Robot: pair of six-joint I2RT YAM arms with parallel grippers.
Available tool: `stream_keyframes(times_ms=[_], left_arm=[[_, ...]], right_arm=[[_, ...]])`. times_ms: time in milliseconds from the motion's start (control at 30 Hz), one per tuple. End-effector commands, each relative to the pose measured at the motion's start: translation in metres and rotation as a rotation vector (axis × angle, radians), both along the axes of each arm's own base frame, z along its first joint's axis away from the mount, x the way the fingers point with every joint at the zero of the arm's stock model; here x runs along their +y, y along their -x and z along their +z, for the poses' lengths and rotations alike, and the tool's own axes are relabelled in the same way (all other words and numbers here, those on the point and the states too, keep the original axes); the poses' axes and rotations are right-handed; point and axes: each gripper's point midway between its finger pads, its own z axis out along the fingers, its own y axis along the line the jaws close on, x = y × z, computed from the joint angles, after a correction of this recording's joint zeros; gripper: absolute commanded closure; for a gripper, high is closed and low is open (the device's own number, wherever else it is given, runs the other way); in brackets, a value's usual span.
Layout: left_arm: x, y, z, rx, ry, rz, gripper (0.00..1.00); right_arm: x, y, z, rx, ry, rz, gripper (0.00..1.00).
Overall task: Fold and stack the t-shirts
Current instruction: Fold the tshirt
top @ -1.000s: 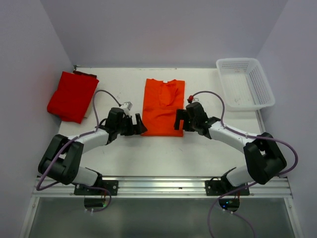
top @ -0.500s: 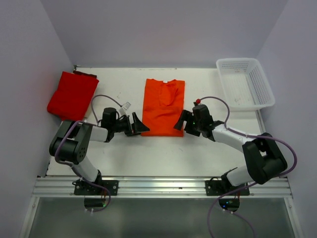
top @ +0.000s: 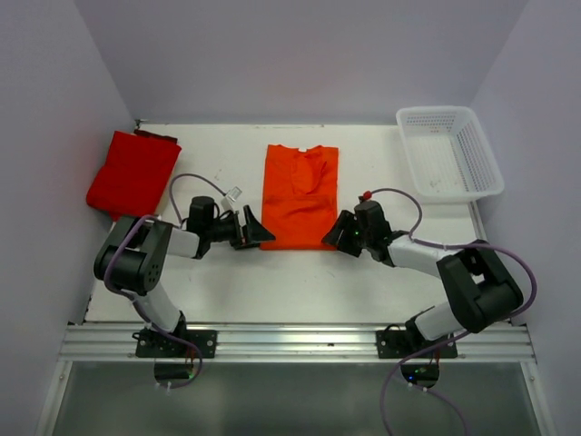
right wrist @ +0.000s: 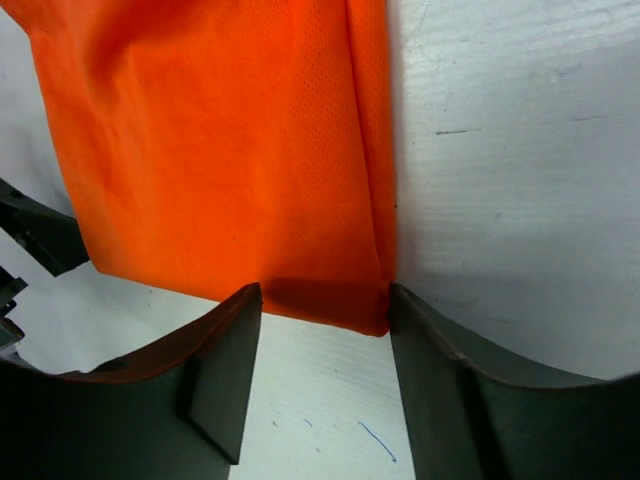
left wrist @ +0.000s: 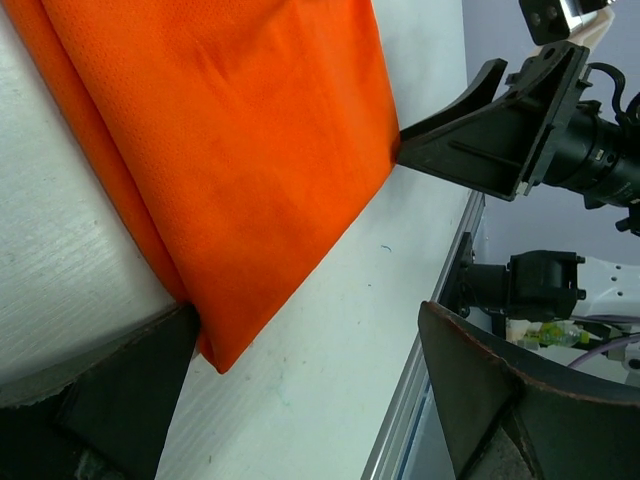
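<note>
Top external: bright orange short-sleeved cloth t-shirt (top: 300, 195) lies mid-table as a long strip, collar at the far end, hem toward the arm bases. The deeper red cloth t-shirt (top: 133, 175) sits folded at the far left corner, well apart. The white plastic mesh basket (top: 436, 111) is at the far right and not involved.

Left gripper (top: 257, 232) is low at the orange shirt's near-left hem corner; right gripper (top: 334, 238) is low at the near-right corner. Both point inward at each other across the hem.

Left wrist: jaws wide open, nothing held. The hem corner lies just inside the gap, against the lower left finger (left wrist: 120, 400); the other finger is well clear over bare white table (left wrist: 330, 400).

Right wrist: jaws open to a moderate gap, nothing held. The hem corner and the doubled side edge sit right between the fingers (right wrist: 220, 370).

Step looks like pinching both hem corners, then folding the hem up toward the collar.

To do it well:
- Left needs to get further over the corner before closing; the bite looks thin.
- Get the lower finger under all layers, not just the top one.
- Close both together, lift evenly, keep the hem taut so the strip doesn't skew.
</note>
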Motion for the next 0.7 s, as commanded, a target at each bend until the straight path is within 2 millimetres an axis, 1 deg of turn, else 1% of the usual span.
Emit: stream_keyframes(times_ms=[0, 33, 67, 100, 167, 200, 233, 267, 333, 367, 400, 433, 467, 533, 600, 633, 667], left_arm=[[0.016, 0.035, -0.06, 0.217, -0.121, 0.052, 0.0], [0.016, 0.034, -0.061, 0.215, -0.117, 0.056, 0.01], [0.016, 0.036, -0.065, 0.219, -0.112, 0.059, 0.03], [0.015, 0.037, -0.066, 0.224, -0.106, 0.055, 0.05], [0.014, 0.041, -0.07, 0.248, -0.093, 0.052, 0.11], [0.012, 0.041, -0.068, 0.237, -0.079, 0.046, 0.17], [0.012, 0.042, -0.069, 0.242, -0.076, 0.049, 0.21], [0.012, 0.042, -0.068, 0.238, -0.072, 0.048, 0.27], [0.012, 0.042, -0.067, 0.237, -0.065, 0.047, 0.35], [0.011, 0.043, -0.066, 0.233, -0.06, 0.041, 0.45], [0.011, 0.043, -0.065, 0.233, -0.053, 0.037, 0.51], [0.01, 0.043, -0.064, 0.231, -0.049, 0.034, 0.56], [0.01, 0.043, -0.063, 0.229, -0.049, 0.035, 0.65], [0.009, 0.043, -0.063, 0.233, -0.044, 0.039, 0.71], [0.009, 0.044, -0.064, 0.232, -0.037, 0.043, 0.79], [0.01, 0.047, -0.066, 0.249, -0.033, 0.047, 0.81], [0.009, 0.047, -0.065, 0.238, -0.023, 0.046, 0.85]], right_arm=[[-0.003, 0.011, -0.028, 0.071, -0.001, -0.026, 0.44], [-0.003, 0.012, -0.031, 0.08, -0.003, -0.027, 0.49], [0.0, 0.01, -0.031, 0.072, -0.018, -0.022, 0.51], [0.001, 0.01, -0.033, 0.08, -0.021, -0.021, 0.56], [0.003, 0.011, -0.036, 0.089, -0.028, -0.016, 0.62], [0.003, 0.011, -0.036, 0.089, -0.027, -0.017, 0.64], [0.002, 0.011, -0.033, 0.078, -0.027, -0.017, 0.68], [0.0, 0.011, -0.031, 0.07, -0.019, -0.021, 0.72], [-0.002, 0.011, -0.026, 0.061, -0.013, -0.027, 0.78], [-0.004, 0.011, -0.025, 0.056, -0.009, -0.028, 0.81], [-0.006, 0.012, -0.024, 0.052, -0.001, -0.032, 0.87], [-0.007, 0.013, -0.023, 0.049, 0.005, -0.028, 0.89], [-0.007, 0.013, -0.019, 0.039, 0.005, -0.029, 0.89], [-0.01, 0.014, -0.018, 0.035, 0.015, -0.028, 0.92], [-0.01, 0.015, -0.015, 0.027, 0.014, -0.021, 0.99], [-0.01, 0.016, -0.015, 0.025, 0.012, -0.013, 1.0], [-0.009, 0.016, -0.011, 0.017, 0.006, -0.012, 1.0]])
